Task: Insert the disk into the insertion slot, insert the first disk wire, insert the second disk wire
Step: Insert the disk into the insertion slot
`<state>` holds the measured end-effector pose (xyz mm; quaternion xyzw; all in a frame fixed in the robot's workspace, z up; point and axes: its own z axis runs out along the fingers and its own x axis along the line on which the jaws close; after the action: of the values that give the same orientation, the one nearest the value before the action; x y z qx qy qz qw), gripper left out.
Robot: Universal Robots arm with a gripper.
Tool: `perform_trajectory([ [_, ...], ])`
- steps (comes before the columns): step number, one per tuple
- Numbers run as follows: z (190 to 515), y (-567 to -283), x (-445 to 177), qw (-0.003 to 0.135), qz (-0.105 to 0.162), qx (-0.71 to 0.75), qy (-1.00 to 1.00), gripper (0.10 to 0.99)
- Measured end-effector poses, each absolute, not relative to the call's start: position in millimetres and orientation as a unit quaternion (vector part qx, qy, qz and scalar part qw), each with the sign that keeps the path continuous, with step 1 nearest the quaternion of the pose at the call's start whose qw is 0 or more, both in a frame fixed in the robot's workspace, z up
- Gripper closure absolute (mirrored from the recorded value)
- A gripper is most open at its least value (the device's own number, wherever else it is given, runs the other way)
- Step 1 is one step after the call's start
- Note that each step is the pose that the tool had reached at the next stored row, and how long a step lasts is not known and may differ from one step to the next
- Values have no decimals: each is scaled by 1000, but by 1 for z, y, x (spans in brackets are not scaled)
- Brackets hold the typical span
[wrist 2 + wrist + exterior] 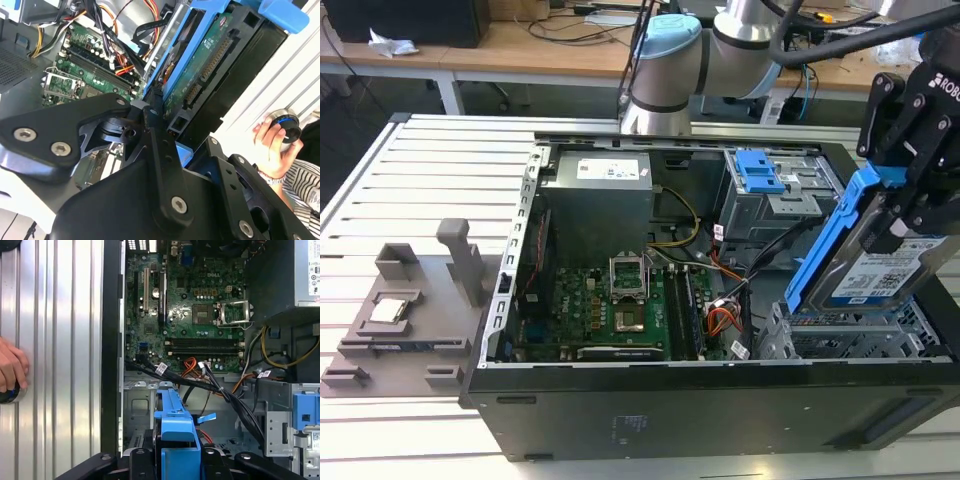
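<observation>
the black two-fingered gripper (903,200) hangs nearly straight down over the exterior view's right end of the open black computer case (620,410), its fingers clamped on the flat silver disk in a bright blue plastic carrier (876,268). the disk slants, its low end just above the grey perforated sheet-metal insertion slot (840,340), seemingly not yet inside. a black cable bundle (200,382) crosses near the bay. a person's hand (10,367) lies on the ribbed pale table (55,340).
</observation>
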<state>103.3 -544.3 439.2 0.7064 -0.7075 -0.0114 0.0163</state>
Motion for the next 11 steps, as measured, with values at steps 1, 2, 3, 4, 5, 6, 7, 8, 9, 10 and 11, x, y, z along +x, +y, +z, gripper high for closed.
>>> perform_trajectory([
  [1,438,-544,103,16,-11,706,-708,722],
  [2,436,-544,103,16,-12,706,-708,722],
  [3,434,-545,103,16,-12,706,-707,722],
  [4,432,-545,103,16,-11,706,-708,722],
  [5,431,-545,103,16,-11,706,-707,722],
  [6,430,-545,103,16,-12,706,-708,722],
  [7,429,-545,103,16,-12,706,-708,722],
  [8,427,-545,103,16,-11,706,-707,722],
  [9,425,-545,103,16,-12,706,-708,722],
  [10,424,-545,103,16,-12,706,-708,722],
  [11,423,-545,103,16,-11,706,-708,722],
])
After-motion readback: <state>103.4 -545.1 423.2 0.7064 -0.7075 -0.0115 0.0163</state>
